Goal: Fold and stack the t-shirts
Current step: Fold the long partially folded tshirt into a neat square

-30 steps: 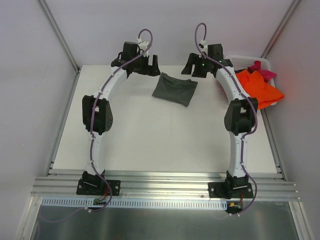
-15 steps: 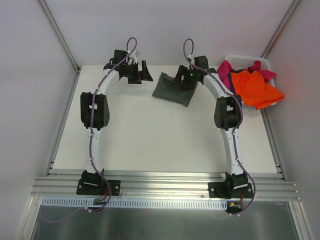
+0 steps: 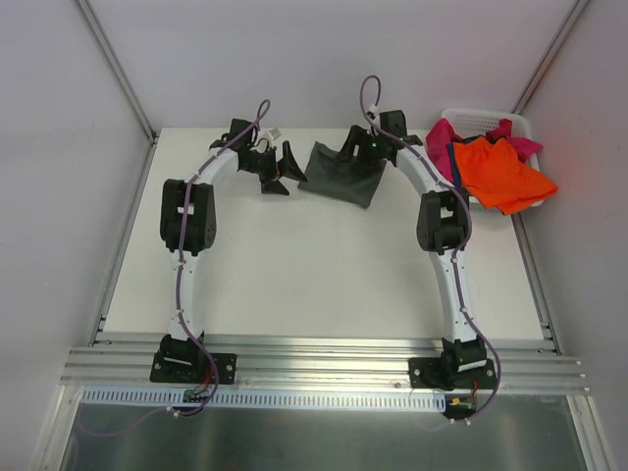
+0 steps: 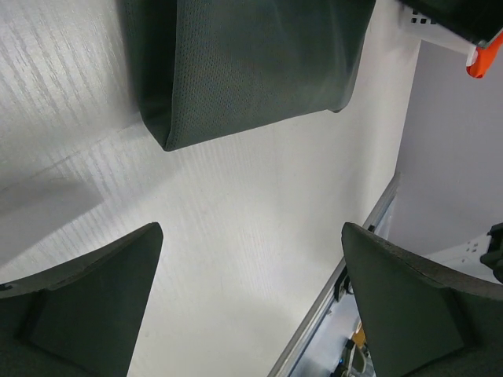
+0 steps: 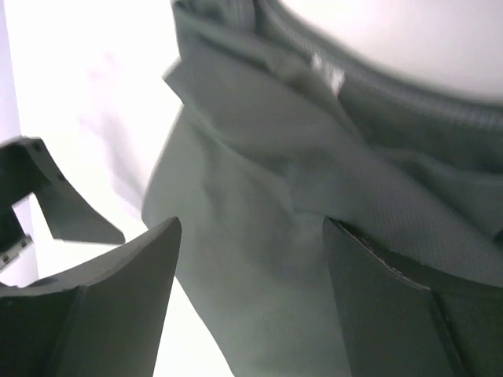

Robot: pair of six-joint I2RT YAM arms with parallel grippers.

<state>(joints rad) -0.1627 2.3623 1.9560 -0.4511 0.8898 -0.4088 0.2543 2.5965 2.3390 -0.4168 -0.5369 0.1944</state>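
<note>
Hovering over grey t-shirt (image 3: 339, 182), right claw (image 3: 355, 147) parted, left claw (image 3: 278, 169) wide

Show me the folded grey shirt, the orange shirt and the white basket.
folded grey shirt (image 3: 332, 183): overhead view, middle of the cloth.
orange shirt (image 3: 502, 177): overhead view, its broad flat front.
white basket (image 3: 476, 114): overhead view, far rim.

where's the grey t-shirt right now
In the top view the grey t-shirt lies folded at the table's far middle, left tool beside it, right tool over its far edge.
</note>
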